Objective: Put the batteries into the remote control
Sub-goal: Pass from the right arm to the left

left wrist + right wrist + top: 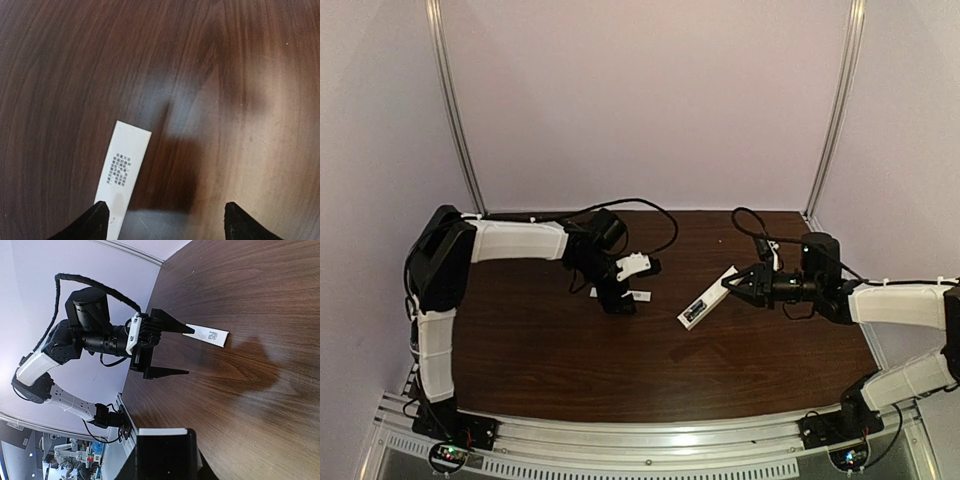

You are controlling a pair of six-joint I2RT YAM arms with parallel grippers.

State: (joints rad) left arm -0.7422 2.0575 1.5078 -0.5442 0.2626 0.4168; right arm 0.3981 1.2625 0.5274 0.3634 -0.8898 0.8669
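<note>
Top external shows us the remote control (705,300) slanted near mid-table, its plain end pinched by the closed right gripper (732,284), which we judge steadies it for loading. Left wrist shows our left gripper (167,222) spread wide just above a thin white strip (122,170), one fingertip over its end; we find no batteries. Right wrist gives the same spread fingers beside that strip.

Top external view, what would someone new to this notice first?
The white remote control slants near the middle of the dark wood table, one end pinched in the right gripper. To its left, the left gripper hangs with jaws wide apart over a flat white printed strip.
</note>
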